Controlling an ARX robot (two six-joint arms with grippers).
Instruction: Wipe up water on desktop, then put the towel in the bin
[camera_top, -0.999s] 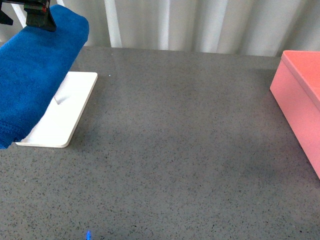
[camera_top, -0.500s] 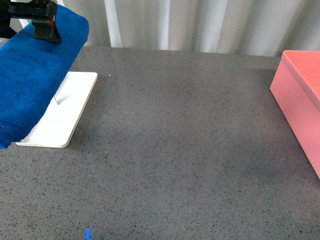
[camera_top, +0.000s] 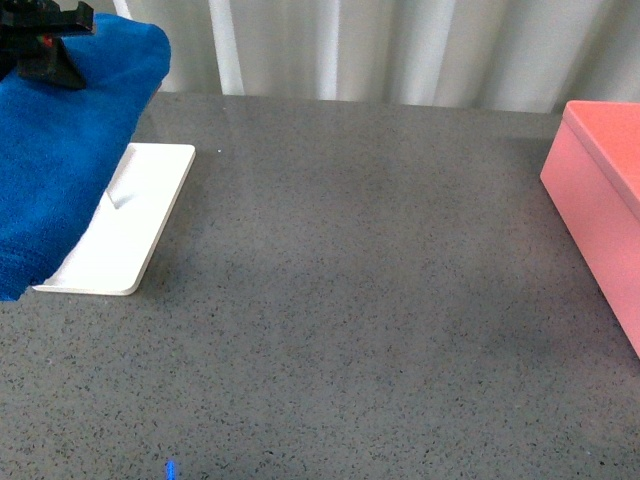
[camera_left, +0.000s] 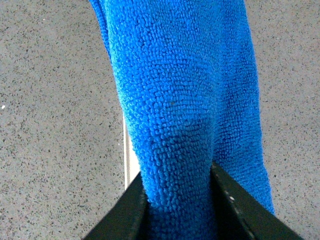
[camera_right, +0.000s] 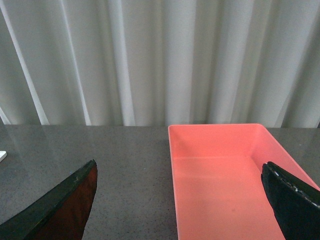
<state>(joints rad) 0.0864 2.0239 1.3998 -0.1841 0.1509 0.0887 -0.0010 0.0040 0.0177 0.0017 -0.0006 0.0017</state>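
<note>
The bench (camera_top: 350, 300) spreads dark grey and speckled, and I cannot make out any water on it. The bin (camera_top: 600, 190), salmon-pink with smooth walls, sits at the bench's far right. It is straight ahead of the right jaws, which gape wide with nothing in them.

The towel (camera_top: 60, 160) is at the far left, well apart from the bin. It is bright blue with a looped pile, bunched into 1 thick fold whose long axis hangs down over a white tray (camera_top: 140, 215). Its lower end is at the left edge of view.

The left jaws are clamped on its upper part, the pile bulging between the 2 fingers (camera_left: 235, 215). The left arm probably has to carry the towel rightward and down onto open bench. The right arm is nearer the bin.
</note>
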